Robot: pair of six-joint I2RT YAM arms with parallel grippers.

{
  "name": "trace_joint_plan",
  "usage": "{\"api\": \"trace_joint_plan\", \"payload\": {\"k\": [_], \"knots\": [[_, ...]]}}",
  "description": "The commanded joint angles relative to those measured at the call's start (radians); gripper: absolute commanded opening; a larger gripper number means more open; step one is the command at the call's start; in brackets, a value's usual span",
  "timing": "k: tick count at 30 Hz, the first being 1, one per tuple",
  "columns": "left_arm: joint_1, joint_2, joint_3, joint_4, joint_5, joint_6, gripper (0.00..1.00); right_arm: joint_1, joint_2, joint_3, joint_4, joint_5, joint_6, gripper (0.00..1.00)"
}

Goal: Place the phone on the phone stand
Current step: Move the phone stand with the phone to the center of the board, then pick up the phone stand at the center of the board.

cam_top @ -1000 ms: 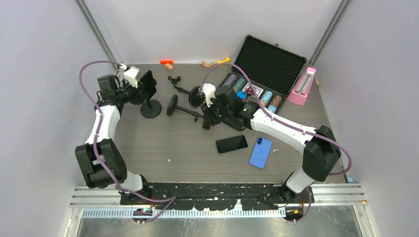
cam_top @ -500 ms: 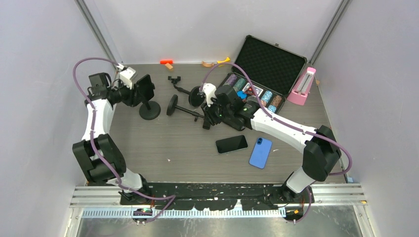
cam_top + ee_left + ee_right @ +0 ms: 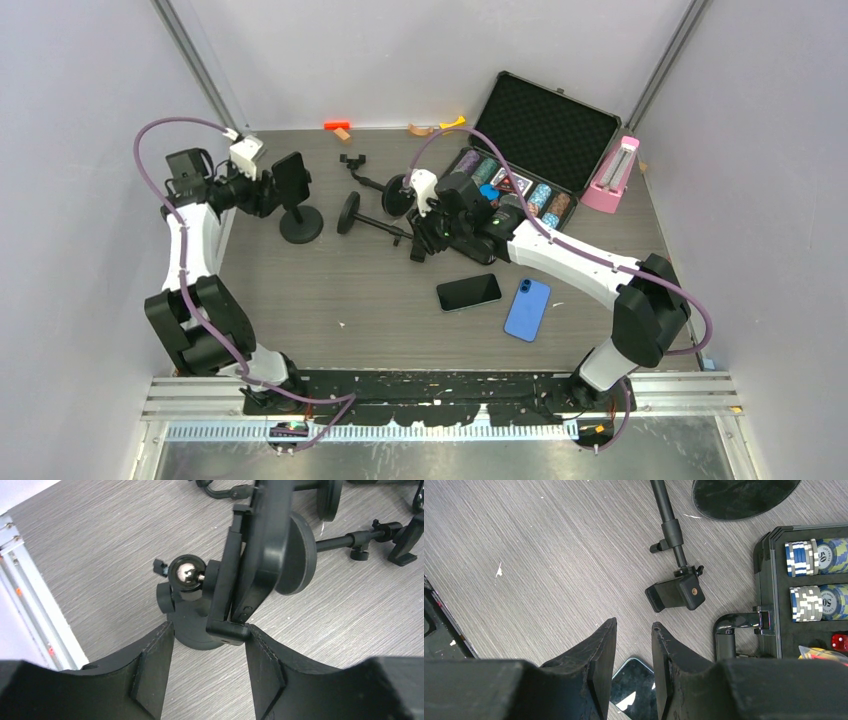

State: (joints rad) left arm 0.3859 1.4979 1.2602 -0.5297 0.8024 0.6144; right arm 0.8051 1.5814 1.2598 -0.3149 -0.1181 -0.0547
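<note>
A black phone [image 3: 292,178] stands upright in the clamp of the phone stand [image 3: 300,226] at the back left. In the left wrist view the phone [image 3: 272,515] sits in the clamp [image 3: 225,590] above the stand's round base [image 3: 195,627]. My left gripper [image 3: 266,190] is open just left of the stand. In its own view the left gripper [image 3: 207,629] is empty, and its right finger [image 3: 262,660] touches the clamp's lower corner. My right gripper [image 3: 425,240] hovers mid-table, jaws slightly apart and empty [image 3: 634,625], above a dark-screened phone [image 3: 636,690].
The dark-screened phone [image 3: 468,292] and a blue phone [image 3: 527,309] lie flat at centre right. Two more stands [image 3: 372,218] lie toppled mid-table. An open poker chip case [image 3: 535,150] and a pink object [image 3: 612,175] stand at the back right.
My left gripper has drawn back to the left, away from the phone in the stand. The stand has shifted slightly left. The right arm has not moved.
</note>
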Motion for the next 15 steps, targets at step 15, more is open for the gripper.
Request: {"api": "trace_joint_plan", "payload": {"k": [15], "knots": [[0.051, -0.15, -0.026, -0.083, -0.009, 0.103, 0.58, -0.003, -0.019, -0.001, 0.045, 0.0, -0.014, 0.42]]}}
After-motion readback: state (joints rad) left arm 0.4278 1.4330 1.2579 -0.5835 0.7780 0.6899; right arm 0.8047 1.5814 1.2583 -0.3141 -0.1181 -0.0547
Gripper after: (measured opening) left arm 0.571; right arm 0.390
